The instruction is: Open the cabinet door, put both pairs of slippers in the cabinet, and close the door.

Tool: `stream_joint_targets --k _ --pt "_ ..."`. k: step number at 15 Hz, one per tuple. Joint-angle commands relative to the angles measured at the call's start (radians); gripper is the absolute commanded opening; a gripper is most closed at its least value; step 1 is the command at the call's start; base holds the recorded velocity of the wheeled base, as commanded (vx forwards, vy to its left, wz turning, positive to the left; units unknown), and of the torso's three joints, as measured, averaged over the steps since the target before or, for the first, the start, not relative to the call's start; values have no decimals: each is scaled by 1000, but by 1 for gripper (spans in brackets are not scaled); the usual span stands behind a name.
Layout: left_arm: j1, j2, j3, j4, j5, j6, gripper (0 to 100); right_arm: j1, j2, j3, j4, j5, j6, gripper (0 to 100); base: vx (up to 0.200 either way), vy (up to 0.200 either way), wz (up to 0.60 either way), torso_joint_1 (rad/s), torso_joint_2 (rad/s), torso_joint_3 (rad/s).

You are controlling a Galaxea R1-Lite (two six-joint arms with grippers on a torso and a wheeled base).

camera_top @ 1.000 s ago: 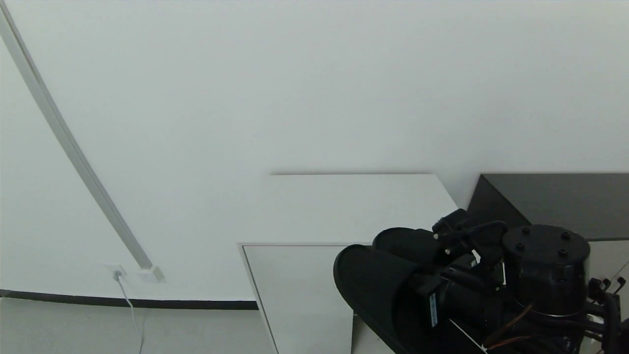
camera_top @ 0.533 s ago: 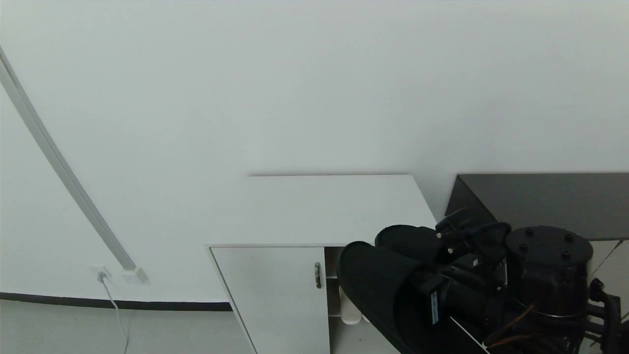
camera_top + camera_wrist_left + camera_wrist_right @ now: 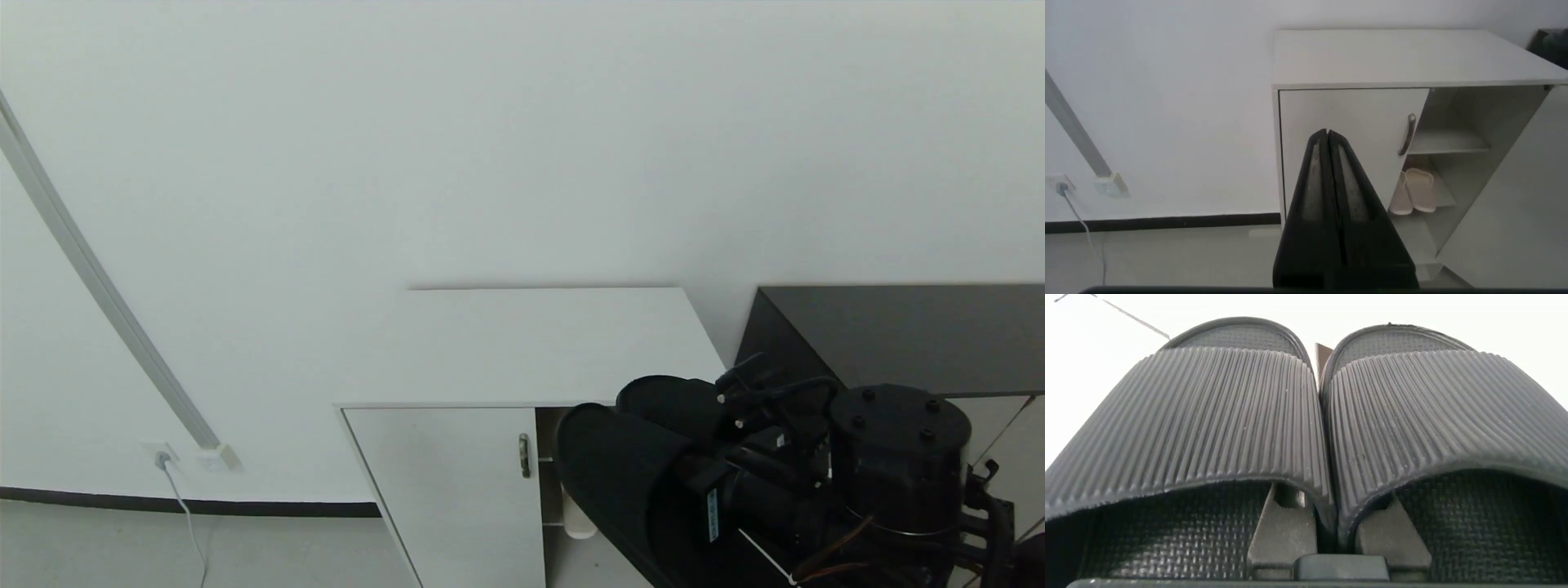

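Right fingers [image 3: 1282, 535] are clamped on the black slippers [image 3: 1233, 416]. One finger is tucked under each ribbed strap, and the two inner edges of the pair are pinched between them. Left fingers [image 3: 1360, 204] are pressed flat together with nothing in them, pointing towards the cabinet [image 3: 1404, 57].

The black pair looks light and rubbery, with ridged straps and a dimpled footbed, so it should give under pressure rather than slip. It is not fragile. I think the hold where the soles meet is the right one, since it keeps both slippers as one bundle. The long toes overhang, though, and will probably droop or swing. In the head view the pair [image 3: 629, 465] hangs in the air in front of the cabinet's open side, not yet inside.

Within, pale slippers [image 3: 1413, 189] lie side by side on the lower shelf [image 3: 1437, 196], with another shelf above them. The cabinet's other door [image 3: 1355, 110] is shut, and its handle [image 3: 1405, 135] is at the edge next to the opening.

I can see no brand or writing on either pair. A small label [image 3: 713, 514] on the right wrist carries print too fine to make out.
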Motion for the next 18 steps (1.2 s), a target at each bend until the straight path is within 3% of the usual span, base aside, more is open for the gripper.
stream_joint_targets --k 1,18 --pt "-1 0 0 0 0 1 0 -1 14 6 -3 0 -1 0 0 0 0 -149 354 173" --pt "-1 0 2 -1 3 1 0 2 57 38 -58 -6 -21 0 0 0 0 -181 416 234"
